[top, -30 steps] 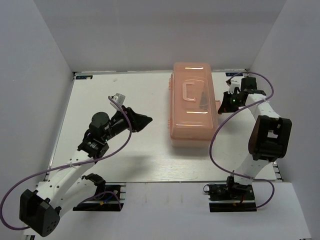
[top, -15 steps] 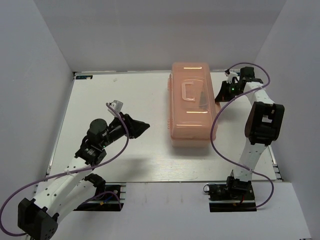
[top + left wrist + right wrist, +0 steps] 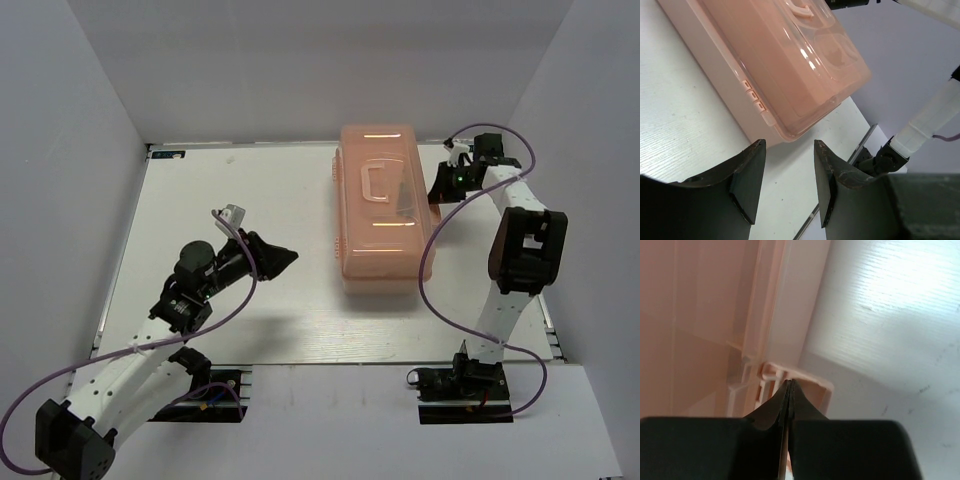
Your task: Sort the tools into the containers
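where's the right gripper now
Top view: the right gripper, shut, is at the right side of the pink toolbox near its far end, tips at the latch.

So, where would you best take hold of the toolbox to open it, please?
Probably the latch tab jutting from the right side of the toolbox, approached from the right: the hinges sit on its left, so it should open there.

Nothing readable here tbh: no text, brand or number on the pink toolbox (image 3: pixel 385 215). A dark tag (image 3: pixel 170 154) far left of it is too small to read.
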{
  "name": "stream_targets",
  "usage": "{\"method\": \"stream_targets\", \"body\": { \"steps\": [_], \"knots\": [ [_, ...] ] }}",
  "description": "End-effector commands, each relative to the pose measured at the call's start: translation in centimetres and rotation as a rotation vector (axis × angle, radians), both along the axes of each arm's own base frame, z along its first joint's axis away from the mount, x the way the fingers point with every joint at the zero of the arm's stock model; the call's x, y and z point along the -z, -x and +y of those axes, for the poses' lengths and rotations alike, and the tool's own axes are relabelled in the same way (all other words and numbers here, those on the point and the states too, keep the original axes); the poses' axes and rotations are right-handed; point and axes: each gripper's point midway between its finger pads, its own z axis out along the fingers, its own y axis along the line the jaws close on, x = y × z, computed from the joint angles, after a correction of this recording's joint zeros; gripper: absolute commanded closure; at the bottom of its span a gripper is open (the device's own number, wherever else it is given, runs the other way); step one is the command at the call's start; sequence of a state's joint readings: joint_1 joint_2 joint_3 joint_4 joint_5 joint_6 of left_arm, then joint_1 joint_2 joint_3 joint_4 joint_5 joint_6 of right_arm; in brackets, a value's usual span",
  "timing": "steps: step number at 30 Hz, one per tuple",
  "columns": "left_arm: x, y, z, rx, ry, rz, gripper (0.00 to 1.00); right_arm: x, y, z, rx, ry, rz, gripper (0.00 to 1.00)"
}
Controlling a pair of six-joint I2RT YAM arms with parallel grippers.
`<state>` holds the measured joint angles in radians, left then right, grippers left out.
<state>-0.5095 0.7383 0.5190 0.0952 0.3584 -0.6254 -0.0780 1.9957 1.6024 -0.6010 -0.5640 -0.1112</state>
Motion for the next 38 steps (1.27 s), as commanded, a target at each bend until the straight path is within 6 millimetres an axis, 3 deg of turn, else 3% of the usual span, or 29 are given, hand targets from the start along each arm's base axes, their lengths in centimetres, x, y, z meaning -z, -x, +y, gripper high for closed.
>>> {"method": "stream_targets", "body": {
  "steps": [1, 2, 3, 5, 6, 7, 8, 9, 10, 11, 12, 13, 14, 15, 16, 18, 21, 24, 25, 30, 31, 32, 38],
  "knots": [
    [0.2, 0.2, 0.4, -0.012, -0.014, -0.005, 0.46, -0.7, 1.7, -1.1, 0.007, 0.139, -0.032, 1.00],
    [0.2, 0.2, 0.4, -0.012, -0.014, -0.005, 0.46, -1.2, 1.9, -1.4, -0.008, 0.160, -0.060, 1.00],
    [0.0, -0.2, 0.4, -0.021, -0.016, -0.004, 0.46, -3.7, 2.0, -2.1, 0.011, 0.202, -0.125, 0.96],
    [0.4, -0.6, 0.7, -0.051, -0.032, 0.019, 0.43, -4.2, 2.8, -2.7, -0.002, 0.248, -0.151, 0.82],
    [0.8, -0.7, 0.9, -0.065, -0.041, 0.031, 0.41, -5.5, 3.3, -2.7, -0.003, 0.257, -0.185, 0.71],
    [0.6, -1.2, 1.0, -0.081, -0.056, 0.033, 0.37, -7.1, 3.8, -2.7, -0.004, 0.263, -0.231, 0.40],
    [1.6, -1.7, 1.5, -0.122, -0.089, 0.075, 0.32, -7.2, 4.2, -2.9, 0.006, 0.271, -0.239, 0.13],
    [1.1, -2.1, 1.8, -0.141, -0.119, 0.061, 0.21, -8.1, 5.1, -2.6, 0.005, 0.262, -0.266, 0.09],
    [1.4, -2.5, 2.1, -0.159, -0.154, 0.075, 0.16, -9.6, 5.6, -2.6, 0.012, 0.263, -0.311, 0.09],
    [3.6, -3.1, 2.8, -0.197, -0.241, 0.148, 0.10, -9.7, 6.6, -2.4, 0.054, 0.247, -0.308, 0.09],
    [4.1, -3.4, 3.1, -0.207, -0.285, 0.165, 0.03, -9.9, 7.1, -2.5, 0.072, 0.243, -0.308, 0.09],
    [3.2, -4.1, 3.2, -0.209, -0.326, 0.139, 0.01, -10.1, 7.3, -2.3, 0.083, 0.235, -0.318, 0.09],
    [3.9, -4.3, 3.6, -0.217, -0.381, 0.166, 0.01, -11.3, 8.5, -2.1, 0.120, 0.209, -0.338, 0.09],
    [3.5, -5.0, 3.3, -0.210, -0.403, 0.166, 0.01, -10.9, 9.2, -2.0, 0.126, 0.202, -0.328, 0.09],
    [3.5, -5.3, 3.5, -0.208, -0.437, 0.151, 0.01, -12.4, 10.0, -1.8, 0.140, 0.183, -0.371, 0.09],
    [2.4, -5.9, 3.6, -0.211, -0.467, 0.132, 0.01, -11.4, 11.3, -1.4, 0.147, 0.157, -0.338, 0.09],
    [1.1, -7.0, 3.8, -0.222, -0.507, 0.079, 0.01, -12.0, 14.1, -0.5, 0.129, 0.113, -0.373, 0.09],
    [1.2, -7.6, 4.2, -0.230, -0.563, 0.053, 0.01, -13.1, 16.1, 0.5, 0.095, 0.073, -0.426, 0.09],
    [1.2, -7.7, 4.4, -0.238, -0.576, 0.045, 0.01, -11.8, 16.7, 0.8, 0.086, 0.059, -0.400, 0.09],
    [2.9, -7.4, 5.2, -0.227, -0.628, -0.013, 0.01, -10.2, 19.4, 0.9, 0.077, 0.060, -0.397, 0.09],
    [2.4, -7.3, 5.2, -0.236, -0.609, -0.039, 0.01, -9.5, 19.8, 1.0, 0.076, 0.061, -0.378, 0.09],
    [3.3, -7.0, 5.5, -0.228, -0.626, -0.043, 0.01, -8.8, 20.2, 0.8, 0.080, 0.069, -0.373, 0.09],
    [3.7, -6.4, 6.2, -0.234, -0.641, -0.084, 0.01, -5.7, 20.7, -0.2, 0.118, 0.121, -0.357, 0.09]
  ]
}}
